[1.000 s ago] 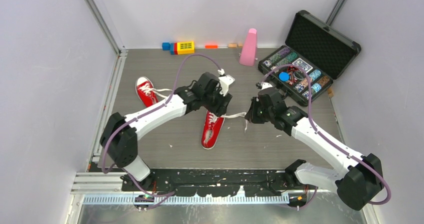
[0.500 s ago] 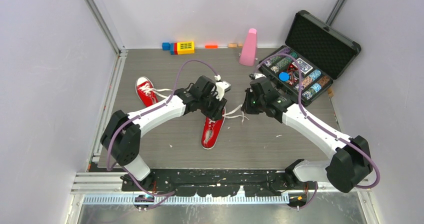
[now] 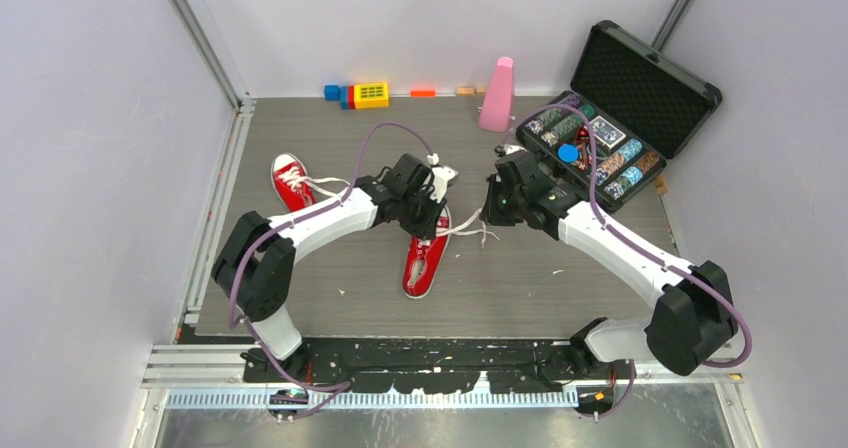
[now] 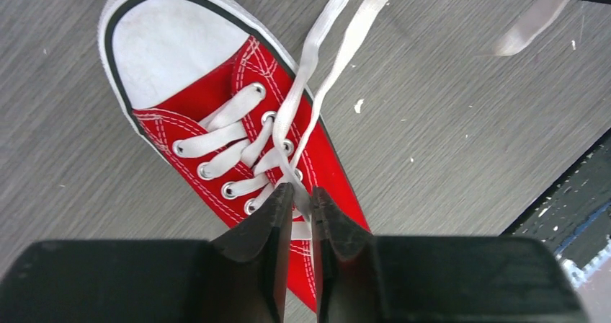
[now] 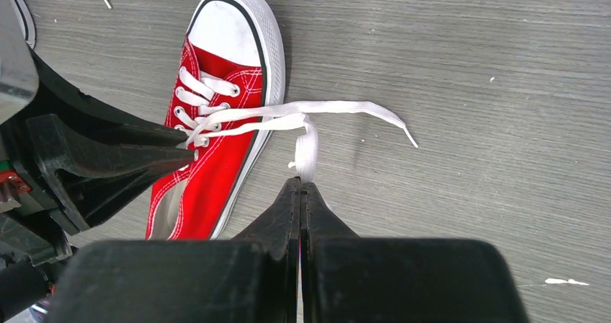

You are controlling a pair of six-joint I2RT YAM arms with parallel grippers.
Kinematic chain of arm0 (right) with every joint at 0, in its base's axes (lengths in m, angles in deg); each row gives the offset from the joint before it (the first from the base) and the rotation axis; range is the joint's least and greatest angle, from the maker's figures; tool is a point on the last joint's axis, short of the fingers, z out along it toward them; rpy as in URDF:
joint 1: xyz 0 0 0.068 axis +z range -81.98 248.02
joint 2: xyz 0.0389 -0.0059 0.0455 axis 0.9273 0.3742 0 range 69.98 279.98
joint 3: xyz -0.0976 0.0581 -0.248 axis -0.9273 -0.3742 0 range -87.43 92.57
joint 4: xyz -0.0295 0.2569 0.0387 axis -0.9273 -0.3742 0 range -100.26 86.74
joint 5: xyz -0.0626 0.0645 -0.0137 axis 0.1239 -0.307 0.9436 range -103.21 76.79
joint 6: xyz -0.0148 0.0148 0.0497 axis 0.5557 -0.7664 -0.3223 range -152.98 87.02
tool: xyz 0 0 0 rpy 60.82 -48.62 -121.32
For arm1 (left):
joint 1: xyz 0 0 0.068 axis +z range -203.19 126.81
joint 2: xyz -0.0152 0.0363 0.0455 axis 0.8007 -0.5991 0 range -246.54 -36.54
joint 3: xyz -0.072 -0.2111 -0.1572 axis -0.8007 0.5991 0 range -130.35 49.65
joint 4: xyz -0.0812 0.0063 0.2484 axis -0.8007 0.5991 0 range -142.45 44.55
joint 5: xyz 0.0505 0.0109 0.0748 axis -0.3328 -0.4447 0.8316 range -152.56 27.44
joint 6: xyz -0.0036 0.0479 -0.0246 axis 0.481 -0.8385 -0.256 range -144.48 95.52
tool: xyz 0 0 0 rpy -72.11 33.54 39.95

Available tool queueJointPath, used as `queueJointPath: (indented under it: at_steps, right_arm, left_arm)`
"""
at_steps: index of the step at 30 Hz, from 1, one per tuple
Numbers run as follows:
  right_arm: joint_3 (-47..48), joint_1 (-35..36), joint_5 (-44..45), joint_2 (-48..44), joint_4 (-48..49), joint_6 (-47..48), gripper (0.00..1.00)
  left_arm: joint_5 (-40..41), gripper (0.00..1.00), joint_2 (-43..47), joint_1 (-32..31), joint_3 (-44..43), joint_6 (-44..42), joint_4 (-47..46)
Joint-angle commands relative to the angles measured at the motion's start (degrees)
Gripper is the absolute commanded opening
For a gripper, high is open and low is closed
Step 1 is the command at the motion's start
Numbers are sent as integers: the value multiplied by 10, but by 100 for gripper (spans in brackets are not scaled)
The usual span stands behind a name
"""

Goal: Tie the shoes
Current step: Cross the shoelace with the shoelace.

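Two arms reach over a grey table (image 3: 560, 288) toward the middle of the top view: the left arm (image 3: 310, 223) from lower left, the right arm (image 3: 620, 253) from lower right. An open black case (image 3: 650, 78) holding chips lies at upper right.

One red shoe (image 3: 424, 263) lies at the centre of the table, toe toward the top of the frame, with its upper end under the left gripper (image 3: 432, 223). A second shoe (image 3: 291, 183) lies well apart at centre left, with loose white laces trailing to its right. A pink cone (image 3: 497, 95) stands by the back wall at upper centre. Coloured blocks (image 3: 370, 94) sit to its left along the same wall.

From the centre shoe a white lace (image 5: 317, 109) stretches to the right across the floor. In the right wrist view one strand ends free at centre right, and another bends down to the right gripper (image 5: 300, 184). That gripper's fingers are pressed together, pinching the strand at their tips.

In the left wrist view the left gripper hangs over the top eyelets. Its fingers (image 4: 277, 215) stand a narrow slit apart with a lace strand running between them. I cannot tell whether they squeeze it.
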Motion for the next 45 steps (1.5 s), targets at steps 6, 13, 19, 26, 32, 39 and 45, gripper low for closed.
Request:
queueJointPath:
  at_steps: [6, 13, 19, 26, 32, 39, 45]
  right_arm:
    - [37, -2, 2, 20, 14, 10, 0]
    - [59, -2, 13, 42, 13, 13, 0]
    - [77, -4, -5, 59, 26, 0, 0]
    - [93, -8, -94, 105, 93, -74, 0]
    - [78, -20, -144, 149, 195, -170, 0]
    - [83, -25, -159, 186, 249, -222, 0]
    - [87, -28, -184, 202, 275, -247, 0]
  left_arm:
    - [-10, 0, 38, 6, 1, -15, 7]
    - [3, 1, 65, 6, 10, -23, 9]
    - [5, 0, 77, 7, 16, -27, 6]
    - [3, 0, 84, 7, 42, -35, -25]
    - [7, 0, 101, 6, 69, -44, -54]
    - [14, 0, 121, 6, 93, -62, -71]
    - [11, 0, 120, 6, 100, -68, -82]
